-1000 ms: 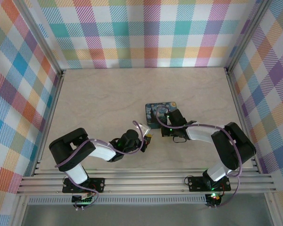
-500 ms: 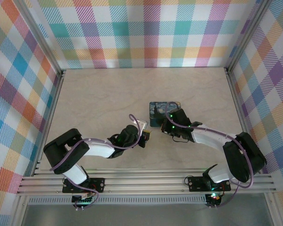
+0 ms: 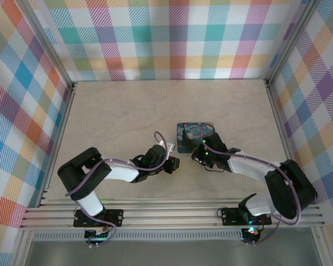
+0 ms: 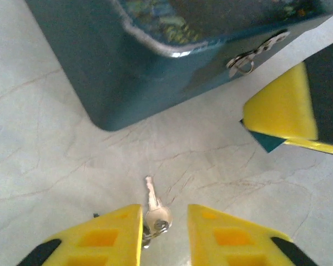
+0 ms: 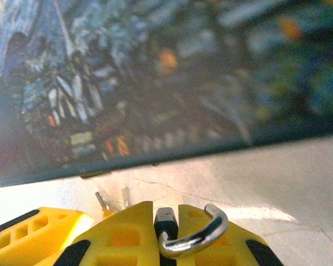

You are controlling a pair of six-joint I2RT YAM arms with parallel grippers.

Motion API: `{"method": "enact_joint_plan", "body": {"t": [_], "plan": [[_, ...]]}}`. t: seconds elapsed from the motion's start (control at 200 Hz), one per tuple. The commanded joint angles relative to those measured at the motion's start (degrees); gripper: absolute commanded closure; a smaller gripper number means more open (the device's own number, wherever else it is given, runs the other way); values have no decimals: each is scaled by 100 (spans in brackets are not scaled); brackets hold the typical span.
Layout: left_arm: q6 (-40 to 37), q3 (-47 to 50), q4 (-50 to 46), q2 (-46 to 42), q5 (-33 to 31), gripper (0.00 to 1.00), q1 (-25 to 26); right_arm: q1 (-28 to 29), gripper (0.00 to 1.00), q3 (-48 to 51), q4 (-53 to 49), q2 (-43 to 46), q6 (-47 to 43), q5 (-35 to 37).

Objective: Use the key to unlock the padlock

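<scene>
Left gripper [image 4: 164, 224], jaws apart, straddles the key [image 4: 154, 209] loose on the table [image 4: 50, 166], tip toward the box [image 4: 127, 77] at 12 o'clock, while the right gripper [image 5: 165, 221] is clamped on the padlock [image 5: 195, 231] (shackle showing): a skewed pinch could skid the key away or seize it crooked.

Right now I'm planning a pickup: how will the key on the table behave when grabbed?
The key lies flat on the smooth table, so it will probably slide rather than lift cleanly. It looks like thin, stiff metal, so it is likely light and won't bend. The small ring at its head may swing loosely.
</scene>
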State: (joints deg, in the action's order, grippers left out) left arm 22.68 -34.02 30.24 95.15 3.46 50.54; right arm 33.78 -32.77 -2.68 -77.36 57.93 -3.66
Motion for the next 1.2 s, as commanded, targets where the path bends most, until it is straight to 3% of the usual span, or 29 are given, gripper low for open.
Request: {"method": "enact_joint_plan", "body": {"t": [0.0,0.27,0.435,0.61,0.77,0.83,0.935,1.02,1.195], "plan": [[-69,-61,-423,-448,33,66,-61,24,100,76,171,285,667,90],[-156,80,-829,-1016,-73,57,-183,19,100,3,-6,742,1240,567],[-267,163,-1228,-1470,-267,54,-276,23,100,-97,-585,986,962,484],[-309,421,-1629,-1892,-537,53,-445,257,96,-338,-901,418,121,-167],[-233,693,-2028,-2370,-762,52,-554,826,92,-699,-972,-383,-304,-215],[-217,783,-2200,-2631,-914,52,-572,971,86,-848,-1025,-625,-376,-177],[-215,903,-2587,-3154,-1221,50,-602,1034,65,-1011,-1226,-802,-410,-31],[-276,932,-3007,-3641,-1482,47,-639,1030,54,-1038,-1354,-660,-481,151],[-594,826,-3904,-4681,-1913,37,-805,1017,44,-1327,-1911,-137,-1039,469]]}}
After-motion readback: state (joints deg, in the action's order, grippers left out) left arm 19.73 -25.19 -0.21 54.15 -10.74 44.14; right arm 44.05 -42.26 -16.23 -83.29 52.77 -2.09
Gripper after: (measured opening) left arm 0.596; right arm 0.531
